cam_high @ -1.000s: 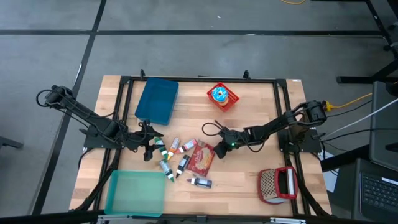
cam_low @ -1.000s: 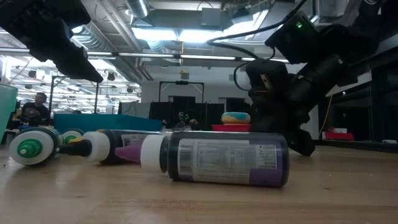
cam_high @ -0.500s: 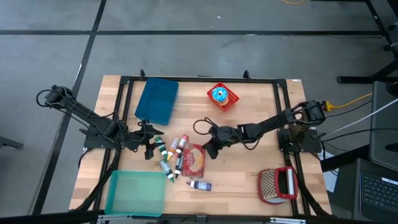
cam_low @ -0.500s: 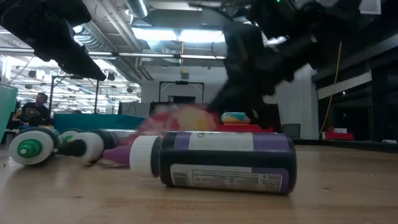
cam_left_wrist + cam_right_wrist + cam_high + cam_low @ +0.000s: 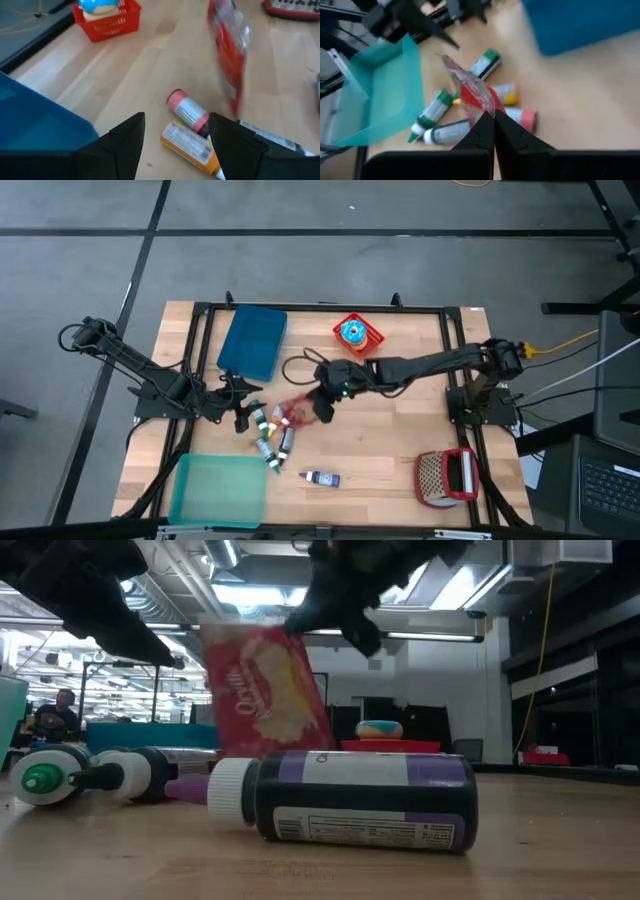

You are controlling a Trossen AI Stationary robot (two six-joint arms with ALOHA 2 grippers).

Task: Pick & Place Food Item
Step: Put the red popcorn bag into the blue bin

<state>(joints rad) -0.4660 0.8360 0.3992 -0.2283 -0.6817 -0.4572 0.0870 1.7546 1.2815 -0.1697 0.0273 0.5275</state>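
Note:
A red snack bag [image 5: 297, 409] hangs over the middle of the table, with my right gripper [image 5: 322, 402] shut on it. The low view shows the bag [image 5: 265, 690] above the bottles, and the right wrist view shows the bag [image 5: 472, 95] edge-on. My left gripper [image 5: 175, 135] stands open at the table's left [image 5: 245, 402], fingers toward the bottles and touching nothing. Several small bottles [image 5: 268, 430] lie on their sides below the bag. A purple bottle [image 5: 350, 795] lies apart, nearer the front edge. My right gripper pinches the bag's upper edge [image 5: 482, 111] between its two shut fingers. It comes slanting down from the table's right. The bag hangs below the fingers, nearly upright and clear of the table and bottles [image 5: 300, 635].
A blue bin [image 5: 252, 340] stands at the far left and a teal bin [image 5: 218, 490] at the near left. A red basket with a doughnut [image 5: 357, 333] is at the far middle. A red-handled grater [image 5: 447, 477] lies near right.
My right gripper has risen and gone toward the table's left with the snack bag. The bag lay flat on the table; it now hangs upright, lifted clear over the bottles. The purple bottle has rolled a little on the spot.

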